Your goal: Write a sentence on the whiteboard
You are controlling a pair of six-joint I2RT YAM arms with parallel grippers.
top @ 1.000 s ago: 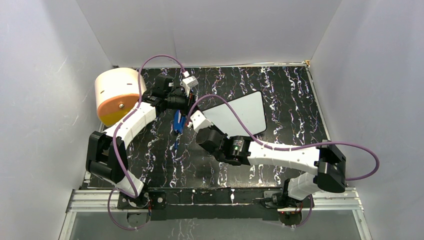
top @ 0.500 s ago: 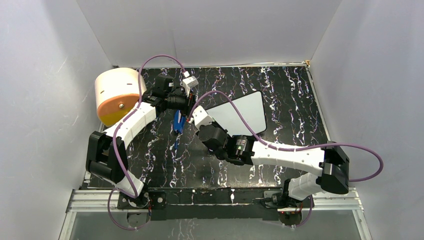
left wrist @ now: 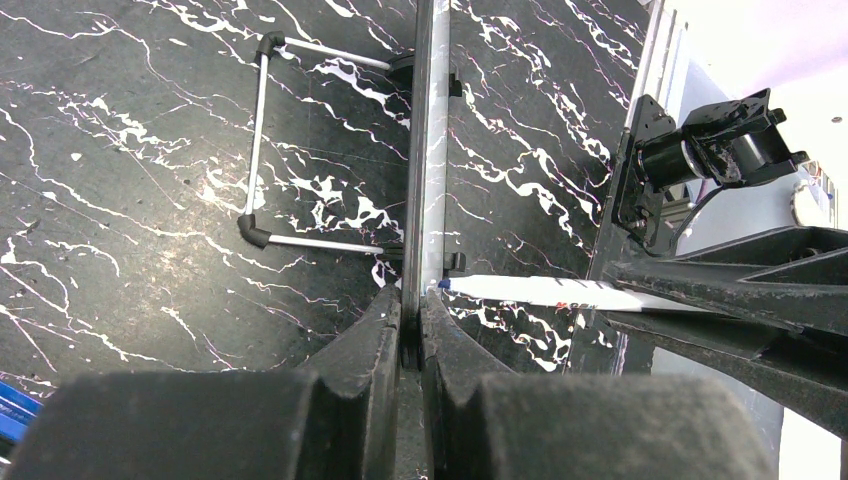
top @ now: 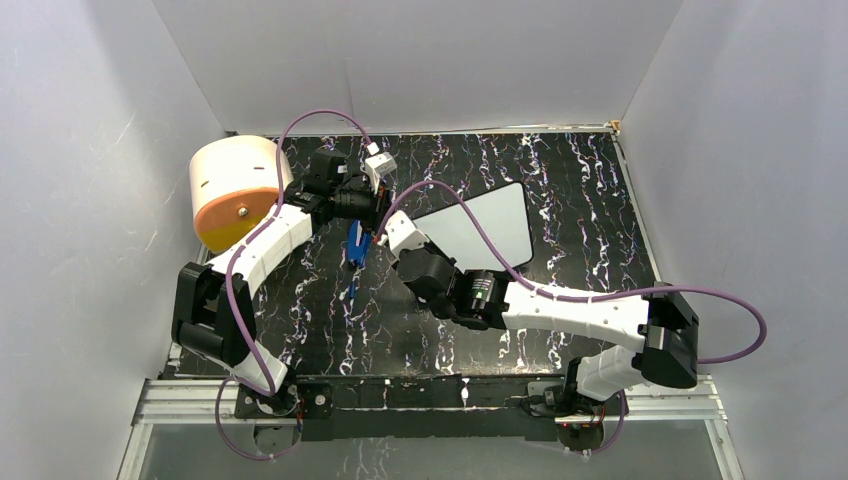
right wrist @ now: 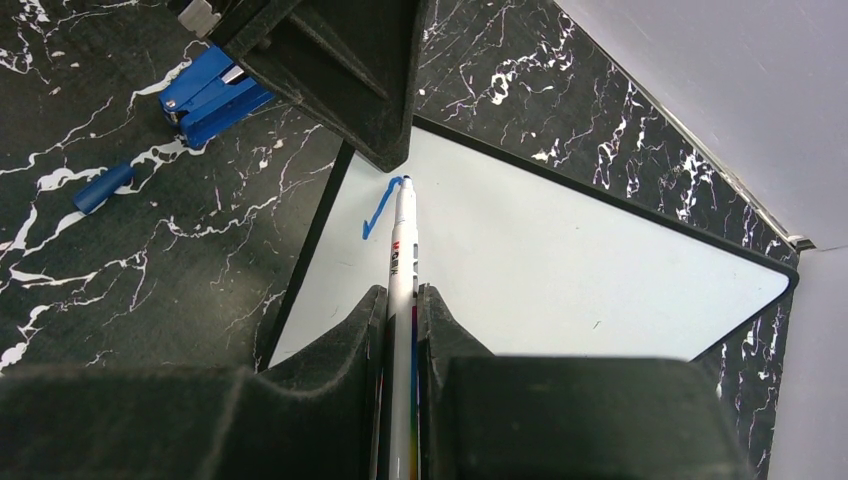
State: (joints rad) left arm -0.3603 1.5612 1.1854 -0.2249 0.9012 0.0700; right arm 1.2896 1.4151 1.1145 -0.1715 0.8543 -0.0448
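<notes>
The whiteboard (top: 485, 225) is held up on its edge, and in the left wrist view I see it edge-on (left wrist: 427, 150). My left gripper (left wrist: 412, 312) is shut on its near edge. My right gripper (right wrist: 402, 297) is shut on a white marker (right wrist: 403, 245). The marker's blue tip touches the board's face (right wrist: 580, 260) near its left edge, just below a left gripper finger (right wrist: 340, 70). Of the sentence, only one short slanted blue stroke (right wrist: 378, 213) shows. In the top view the left gripper (top: 378, 207) and right gripper (top: 393, 236) meet at the board's left end.
A blue block-shaped object (right wrist: 213, 92) and a blue marker cap (right wrist: 103, 187) lie on the black marbled table left of the board. A large cream and orange cylinder (top: 233, 190) stands at the far left. The board's wire legs (left wrist: 262, 150) stick out sideways.
The right arm's elbow swung right and its wrist edged up along the board, carrying the marker. The left arm and board stayed put.
</notes>
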